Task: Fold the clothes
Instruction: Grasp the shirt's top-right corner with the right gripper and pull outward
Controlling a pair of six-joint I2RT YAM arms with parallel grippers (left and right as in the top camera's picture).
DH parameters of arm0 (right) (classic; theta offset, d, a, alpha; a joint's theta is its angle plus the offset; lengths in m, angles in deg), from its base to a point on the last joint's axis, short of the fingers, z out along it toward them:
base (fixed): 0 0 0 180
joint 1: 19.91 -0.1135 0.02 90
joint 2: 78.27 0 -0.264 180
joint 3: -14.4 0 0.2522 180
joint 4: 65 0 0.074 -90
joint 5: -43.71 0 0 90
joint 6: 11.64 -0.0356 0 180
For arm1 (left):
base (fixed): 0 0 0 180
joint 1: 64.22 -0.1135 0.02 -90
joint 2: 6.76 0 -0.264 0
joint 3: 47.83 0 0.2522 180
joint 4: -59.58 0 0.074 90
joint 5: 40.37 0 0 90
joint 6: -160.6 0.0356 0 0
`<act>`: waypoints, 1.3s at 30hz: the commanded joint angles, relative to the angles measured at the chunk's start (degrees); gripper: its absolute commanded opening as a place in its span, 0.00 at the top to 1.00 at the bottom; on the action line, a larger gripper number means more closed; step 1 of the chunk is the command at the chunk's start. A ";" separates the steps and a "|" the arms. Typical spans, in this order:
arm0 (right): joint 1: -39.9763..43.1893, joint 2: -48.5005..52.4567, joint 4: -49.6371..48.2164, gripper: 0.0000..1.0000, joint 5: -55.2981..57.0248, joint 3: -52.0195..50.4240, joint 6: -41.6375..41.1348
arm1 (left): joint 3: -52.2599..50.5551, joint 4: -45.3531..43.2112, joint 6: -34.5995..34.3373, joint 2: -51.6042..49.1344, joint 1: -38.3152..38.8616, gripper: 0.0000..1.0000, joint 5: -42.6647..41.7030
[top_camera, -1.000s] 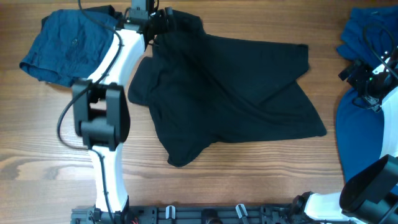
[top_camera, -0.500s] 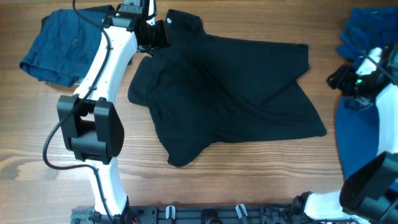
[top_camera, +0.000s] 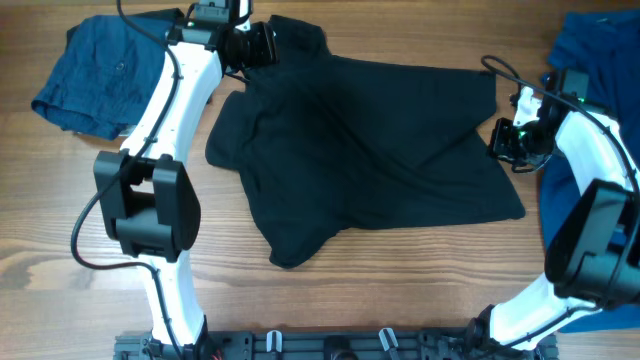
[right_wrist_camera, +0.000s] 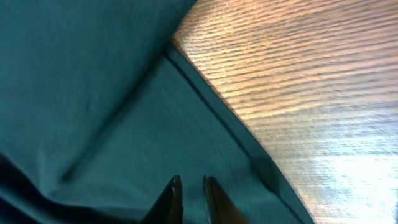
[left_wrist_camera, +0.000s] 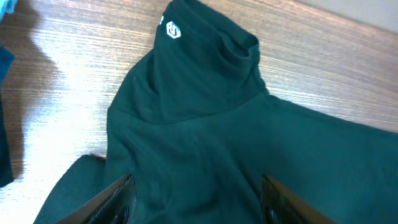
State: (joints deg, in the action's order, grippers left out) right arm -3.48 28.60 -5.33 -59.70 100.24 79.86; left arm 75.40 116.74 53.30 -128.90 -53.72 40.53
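Evidently both arms are setting up for the first fold of the black shirt (top_camera: 370, 150), which lies rumpled rather than flat across the middle of the table (top_camera: 400, 290), its collar (left_wrist_camera: 217, 37) toward the left. The left gripper (top_camera: 262, 45) hangs just short of the far sleeve with its fingers partly open and nothing between them, probably lined up to take the shoulder. The right gripper (top_camera: 505, 140) sits at the shirt's right side; in the right wrist view its fingertips (right_wrist_camera: 174, 190) are drawn nearly together on the cloth just inside the hem (right_wrist_camera: 217, 118), apparently pinching it so that this side can be pulled taut. The dark blue garment (top_camera: 100, 75) at the far left corner and the royal blue garment (top_camera: 600, 40) along the right edge lie aside, leaving room for the shirt.
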 commanded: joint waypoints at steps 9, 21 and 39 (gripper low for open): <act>-2.78 9.66 -7.80 0.96 -6.14 -0.42 1.31 | -0.02 -0.33 -0.07 -3.67 -0.11 0.33 -0.28; 0.72 11.89 2.21 0.96 27.15 -0.50 -15.08 | -0.02 -0.33 0.13 -3.67 -0.11 0.32 -0.26; 2.49 7.56 7.54 0.95 9.94 22.88 -10.51 | -0.02 0.13 0.35 -3.67 -0.13 0.27 -0.02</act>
State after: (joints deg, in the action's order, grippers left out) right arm -0.20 37.91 1.25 -42.46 114.36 67.64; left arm 75.40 116.98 53.30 -131.92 -53.72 40.55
